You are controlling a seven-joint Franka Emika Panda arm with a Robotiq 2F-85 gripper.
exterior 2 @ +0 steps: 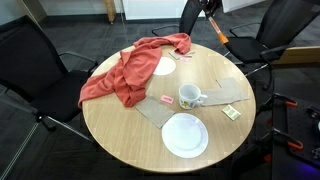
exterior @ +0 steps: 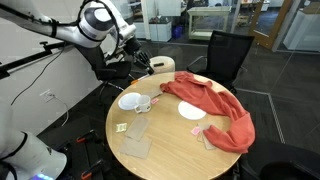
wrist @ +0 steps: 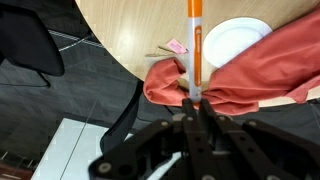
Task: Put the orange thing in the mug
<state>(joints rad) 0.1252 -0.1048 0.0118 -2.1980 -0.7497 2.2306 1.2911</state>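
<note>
My gripper (wrist: 192, 100) is shut on the orange thing (wrist: 195, 45), a thin orange marker that sticks out past the fingertips. In both exterior views the gripper (exterior: 141, 62) (exterior 2: 213, 17) hangs above the table's edge, beside a black chair. The marker shows as an orange streak in an exterior view (exterior 2: 218, 32). The small white mug (exterior 2: 190, 96) (exterior: 146, 104) stands upright on the round wooden table (exterior 2: 130, 130), next to a white plate (exterior 2: 185, 135) (exterior: 129, 100). The mug is out of the wrist view.
A large red-orange cloth (exterior 2: 125, 72) (exterior: 215, 105) (wrist: 250, 75) lies across one side of the table, partly over a flat white disc (exterior 2: 163, 66) (wrist: 230, 40). Brown paper sheets (exterior 2: 160, 108) and small cards lie near the mug. Black chairs (exterior: 225, 55) (exterior 2: 30, 60) stand around the table.
</note>
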